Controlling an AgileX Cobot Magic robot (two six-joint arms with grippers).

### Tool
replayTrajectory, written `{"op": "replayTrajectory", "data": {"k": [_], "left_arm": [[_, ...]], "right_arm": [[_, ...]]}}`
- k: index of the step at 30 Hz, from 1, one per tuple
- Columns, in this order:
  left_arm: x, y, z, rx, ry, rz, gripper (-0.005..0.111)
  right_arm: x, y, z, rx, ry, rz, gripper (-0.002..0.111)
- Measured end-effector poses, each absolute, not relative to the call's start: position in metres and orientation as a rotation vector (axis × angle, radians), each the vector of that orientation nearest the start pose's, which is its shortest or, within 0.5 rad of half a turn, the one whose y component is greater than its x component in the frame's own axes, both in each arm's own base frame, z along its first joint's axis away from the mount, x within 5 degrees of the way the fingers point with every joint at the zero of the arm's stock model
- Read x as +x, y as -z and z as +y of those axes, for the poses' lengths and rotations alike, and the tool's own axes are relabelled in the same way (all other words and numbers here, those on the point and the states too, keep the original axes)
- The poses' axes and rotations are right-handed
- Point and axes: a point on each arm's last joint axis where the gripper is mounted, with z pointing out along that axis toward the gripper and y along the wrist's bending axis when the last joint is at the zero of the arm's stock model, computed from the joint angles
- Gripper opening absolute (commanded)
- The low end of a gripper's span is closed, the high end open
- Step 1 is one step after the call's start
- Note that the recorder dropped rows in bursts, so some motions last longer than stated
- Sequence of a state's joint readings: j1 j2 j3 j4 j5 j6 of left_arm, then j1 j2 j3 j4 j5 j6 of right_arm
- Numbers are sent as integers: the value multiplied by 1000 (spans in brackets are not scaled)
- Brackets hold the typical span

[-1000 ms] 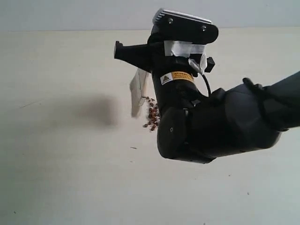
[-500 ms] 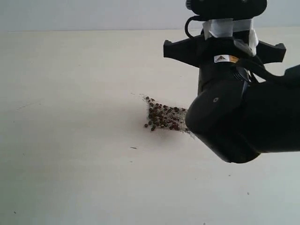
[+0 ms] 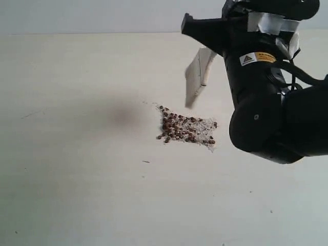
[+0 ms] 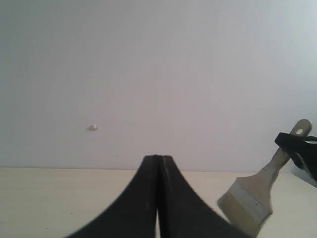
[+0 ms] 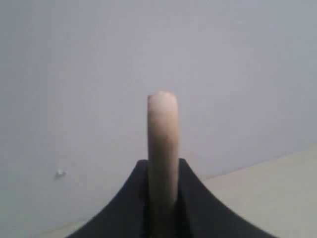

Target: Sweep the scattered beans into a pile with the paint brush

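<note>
Dozens of beans (image 3: pixel 182 130) sit in one loose patch on the bench (image 3: pixel 77 179) in the outside view. They're mixed with pale crumbs (image 3: pixel 205 125), and a few strays lie at the patch's left edge. The brush (image 3: pixel 196 77) hangs in the air above and a bit behind them, bristles down, tilted, touching nothing. The right arm (image 3: pixel 271 113) carrying it is bulky and sits just right of the pile.

My worry is that if the brush lands inside the patch instead of outside it, or drops too fast, the bristles will flick beans outward and undo the pile. Those little round things look like they'd roll at the slightest nudge.

Left wrist view: the left fingers (image 4: pixel 143 198) are pressed tight together with nothing between them. The brush (image 4: pixel 250 198) shows from here too, gripped up near the end of its handle. No beans in sight.

Right wrist view: the right fingers (image 5: pixel 195 208) are clamped on the brush (image 5: pixel 162 144), its handle sticking straight up between them. With the grip that far from the bristles there's a lot of leverage. Press hard on the bench and I'd guess the brush could twist or slip in the grip. This camera shows neither beans nor bristles, so it's no help for aiming.
</note>
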State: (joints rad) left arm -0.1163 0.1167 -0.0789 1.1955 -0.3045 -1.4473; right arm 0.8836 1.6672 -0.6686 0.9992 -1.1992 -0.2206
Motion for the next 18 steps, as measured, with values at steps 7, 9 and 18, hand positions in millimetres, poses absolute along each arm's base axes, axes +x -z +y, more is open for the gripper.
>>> {"op": "replayTrajectory", "data": {"k": [7,9,18], "left_arm": [[56,-243,-32,129,516,1427,0],[56,-243,-32,129,516,1427,0],[56,-243,-32,129,516,1427,0]], "right_arm": [[258,-202,205,500,-369,1531,0],[260,-198,221,531,-378,1540,0],[275,-178,283,601,-313,1595,0]]}}
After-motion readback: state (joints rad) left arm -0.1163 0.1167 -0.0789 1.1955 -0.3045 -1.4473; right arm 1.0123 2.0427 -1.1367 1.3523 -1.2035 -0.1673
